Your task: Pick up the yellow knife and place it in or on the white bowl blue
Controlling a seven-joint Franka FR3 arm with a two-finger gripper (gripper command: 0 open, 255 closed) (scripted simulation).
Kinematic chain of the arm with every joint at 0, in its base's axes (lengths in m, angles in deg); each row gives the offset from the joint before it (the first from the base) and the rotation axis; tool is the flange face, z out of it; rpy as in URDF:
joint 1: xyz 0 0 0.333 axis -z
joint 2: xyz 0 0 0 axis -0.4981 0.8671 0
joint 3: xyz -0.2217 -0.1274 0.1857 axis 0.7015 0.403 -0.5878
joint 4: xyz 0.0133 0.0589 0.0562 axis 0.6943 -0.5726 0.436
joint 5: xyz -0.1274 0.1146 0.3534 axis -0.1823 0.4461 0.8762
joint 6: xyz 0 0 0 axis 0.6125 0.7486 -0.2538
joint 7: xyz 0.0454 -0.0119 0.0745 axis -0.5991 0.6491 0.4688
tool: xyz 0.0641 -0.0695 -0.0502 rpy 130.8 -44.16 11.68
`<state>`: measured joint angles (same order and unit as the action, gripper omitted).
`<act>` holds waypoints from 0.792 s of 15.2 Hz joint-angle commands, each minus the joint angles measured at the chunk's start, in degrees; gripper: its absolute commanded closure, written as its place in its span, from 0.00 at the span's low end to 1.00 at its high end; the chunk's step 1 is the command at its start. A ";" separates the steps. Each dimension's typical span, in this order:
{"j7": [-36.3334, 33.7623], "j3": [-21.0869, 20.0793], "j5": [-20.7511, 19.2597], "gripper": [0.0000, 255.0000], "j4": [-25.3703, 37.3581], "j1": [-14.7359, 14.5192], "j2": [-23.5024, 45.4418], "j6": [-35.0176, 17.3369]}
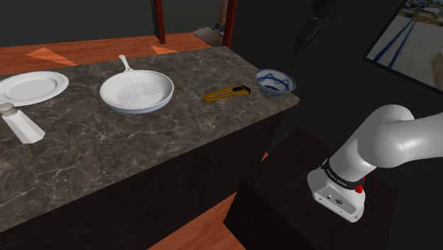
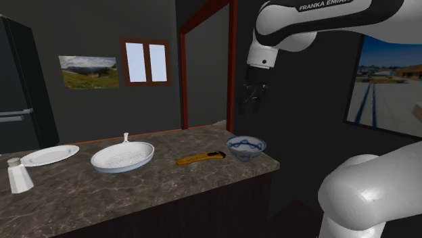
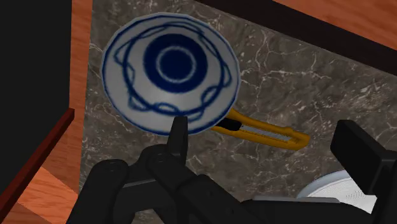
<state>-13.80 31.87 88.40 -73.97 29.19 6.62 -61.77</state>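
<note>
Dark marbled stone counter carries a round white bowl with blue painted rings near its end. Just beside that bowl, flat and not touching it, lies the yellow utility knife with a black tip. My black two-finger gripper hangs above the bowl, fingers apart, holding nothing.

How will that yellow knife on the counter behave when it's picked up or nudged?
The yellow knife looks like a slim, rigid utility cutter, so it probably stays stiff and feels light. Lying flat on the marbled counter, it should slide or spin when nudged, not roll. Its low profile may make gripping fiddly.
</note>
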 commanded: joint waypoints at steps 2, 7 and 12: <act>2.77 0.55 -0.48 0.00 0.04 -0.87 2.00 -1.51; 16.16 2.89 -2.47 0.00 1.43 -5.20 12.50 -8.45; 28.94 4.15 -3.78 0.00 4.27 -9.14 23.26 -14.31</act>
<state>11.98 35.52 84.98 -70.92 20.73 27.25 -75.07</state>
